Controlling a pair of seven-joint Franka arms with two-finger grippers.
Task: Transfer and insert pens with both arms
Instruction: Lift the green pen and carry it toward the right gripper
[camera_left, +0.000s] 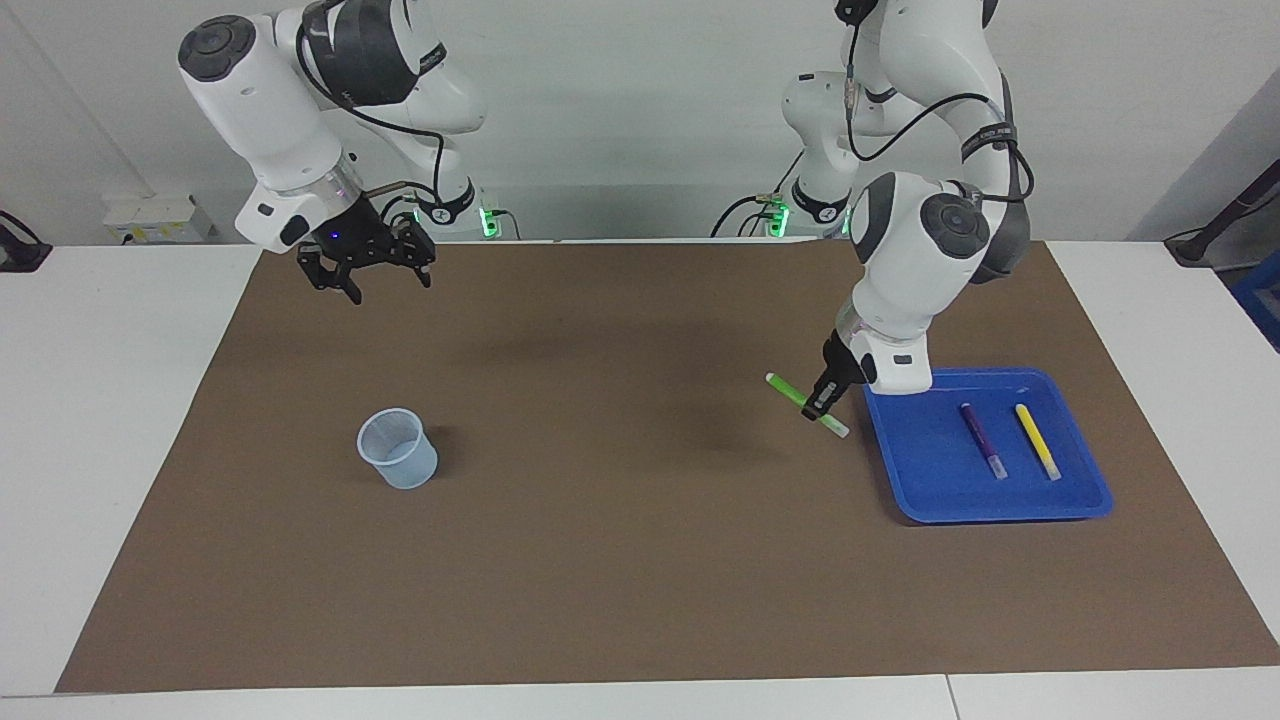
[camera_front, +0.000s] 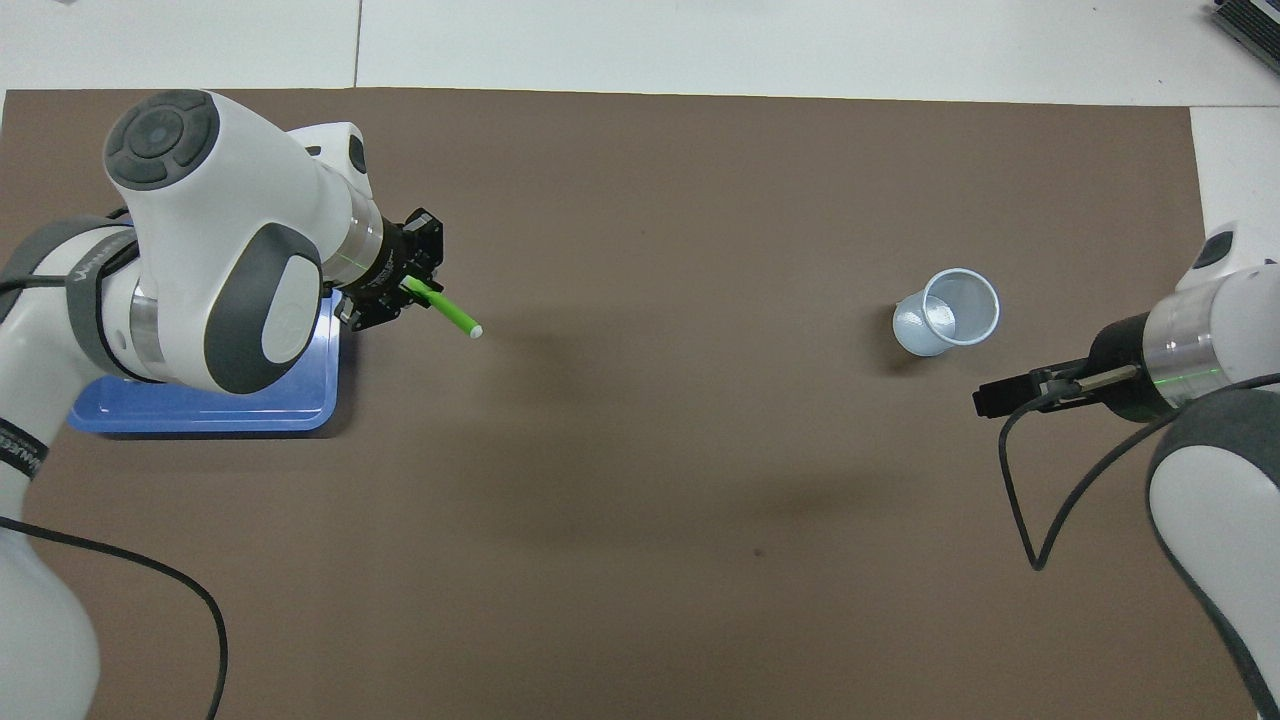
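The green pen (camera_left: 806, 404) is held in the air, tilted, clamped near its middle between the closed fingers of the left gripper (camera_left: 822, 397); its pale end (camera_front: 476, 331) is seen pointing toward the right arm's end of the table in the overhead view. It is carried over the brown mat (camera_left: 620, 560), just beside the edge of the blue tray (camera_left: 1000, 505), and it is clear of both. The purple pen (camera_left: 981, 439) and the yellow pen (camera_left: 1037, 441) are left lying flat inside the tray, side by side and roughly parallel, apart from one another, each with its pale end turned away from the robots. In the overhead view these two pens are hidden by the left arm (camera_front: 215, 260), and only part of the tray is shown beneath it. The tray itself is set on the mat toward the left arm's end of the table. A translucent plastic cup (camera_left: 398, 449) is stood upright on the mat toward the right arm's end, well apart from the tray and from the raised pen. The right gripper (camera_left: 366, 266) is held up over the mat near the cup, with its fingers spread wide and nothing between them; the right arm waits there.
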